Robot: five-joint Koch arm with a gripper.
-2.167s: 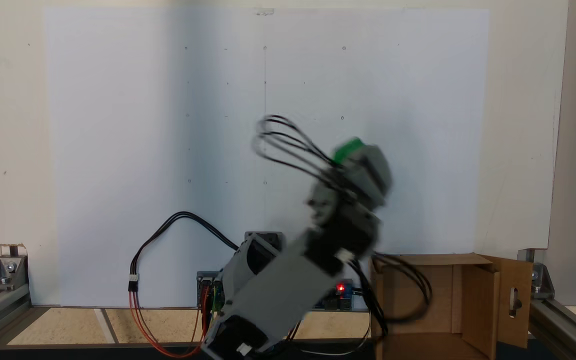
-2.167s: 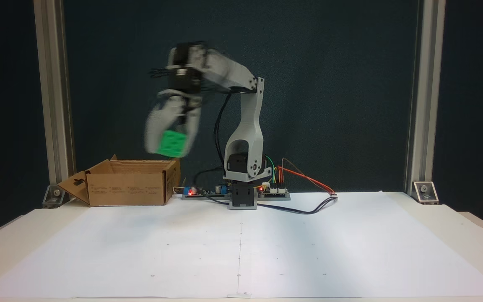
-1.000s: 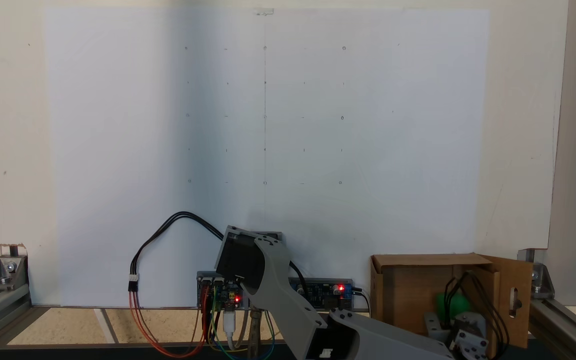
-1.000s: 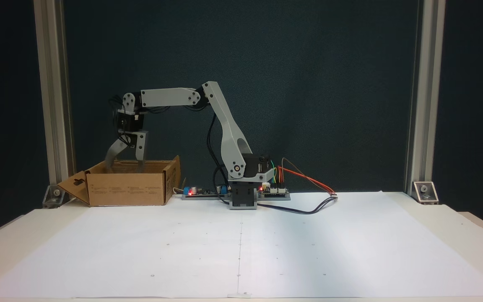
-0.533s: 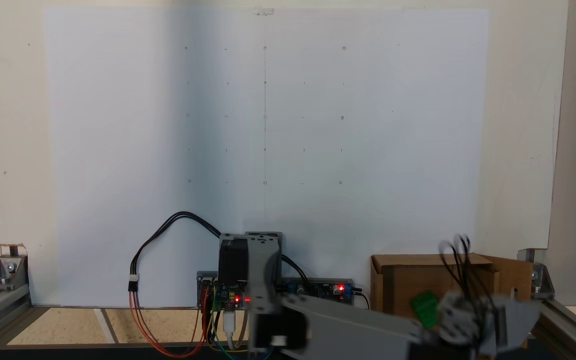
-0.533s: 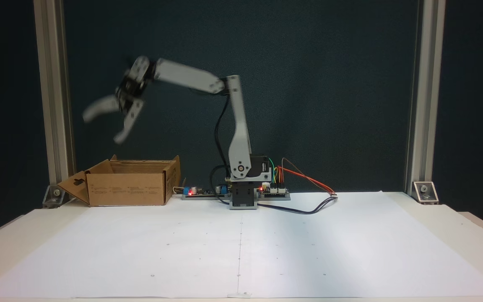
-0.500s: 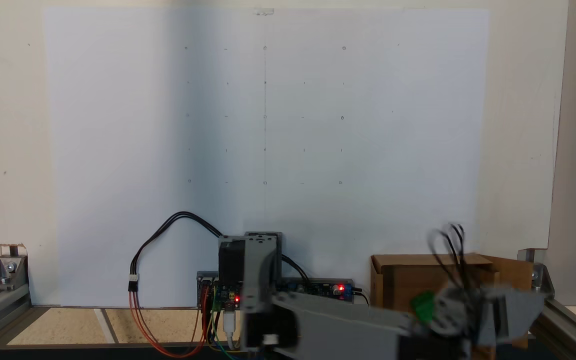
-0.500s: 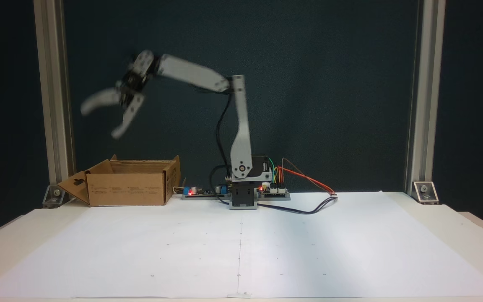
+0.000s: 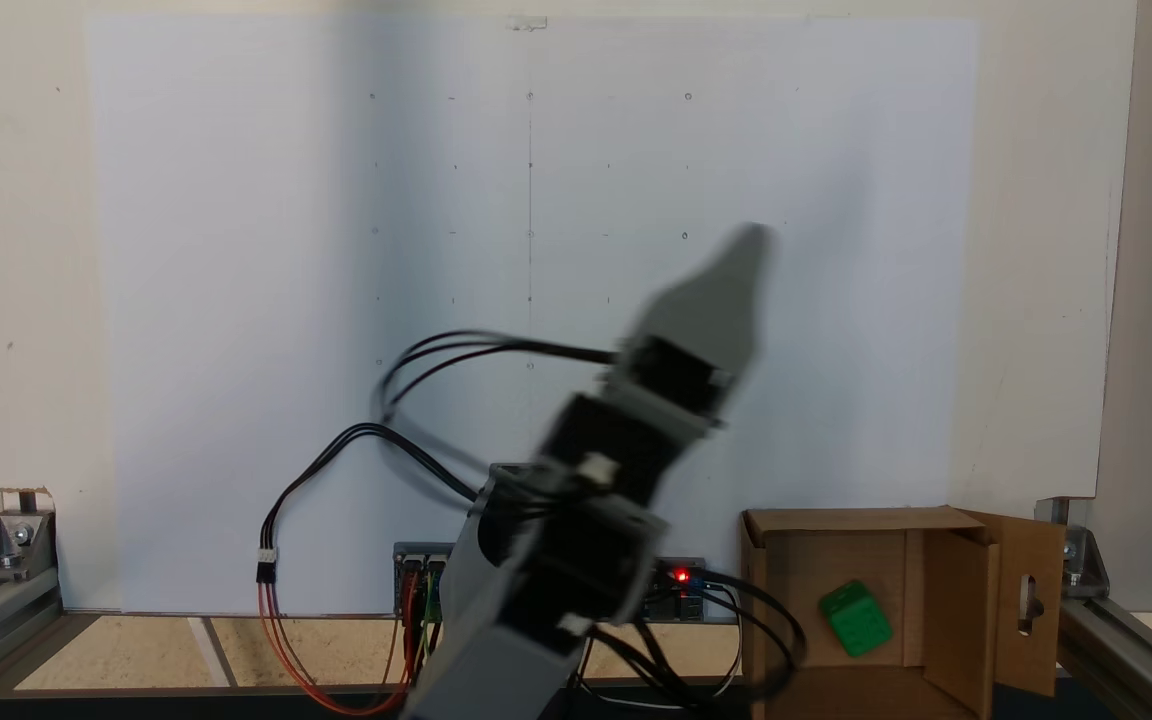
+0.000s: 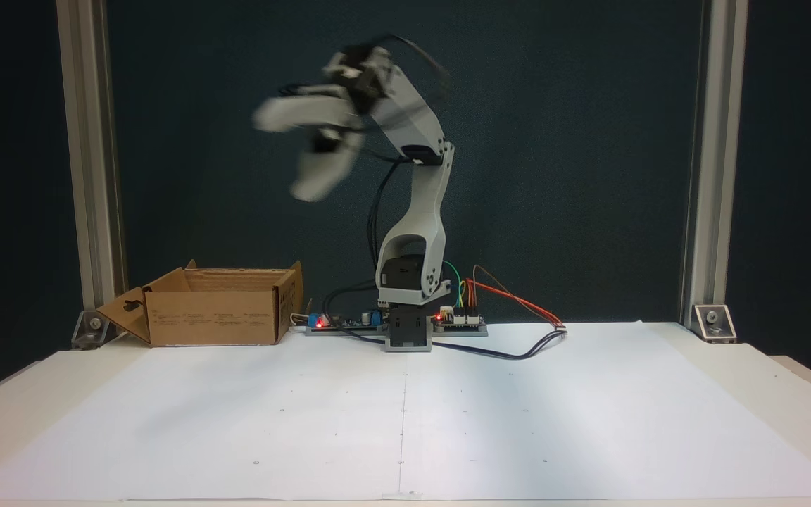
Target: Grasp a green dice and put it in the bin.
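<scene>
Since a second ago the gripper (image 10: 286, 155) has been lifted out of the bin (image 10: 215, 317) and swung up and back toward the base; the green dice (image 9: 856, 619) has been left behind in the box. The move is fast, so arm and gripper are motion-blurred in both fixed views.

In the front-facing fixed view the jaws are seen spread apart, with nothing between them: one jaw roughly level, the other angled down. The gripper is released and empty. In the view from above, one blurred jaw tip (image 9: 751, 245) is seen over the white paper sheet (image 9: 236, 300).

The gripper is held high, above and to the right of the bin in the front-facing view, well apart from it. The dice lies down and to the left of the gripper there, hidden behind the box wall. In the view from above the dice is seen on the bin floor, near the middle, not touching the side walls as far as can be told.

The dice is a small bright green cube with rounded corners, turned at an angle to the box walls; no long axis. Pips cannot be made out. One flap with a slot cutout (image 9: 1028, 600) stands open at the bin's side.

The drop is judged done; only a return to rest seems left.
</scene>
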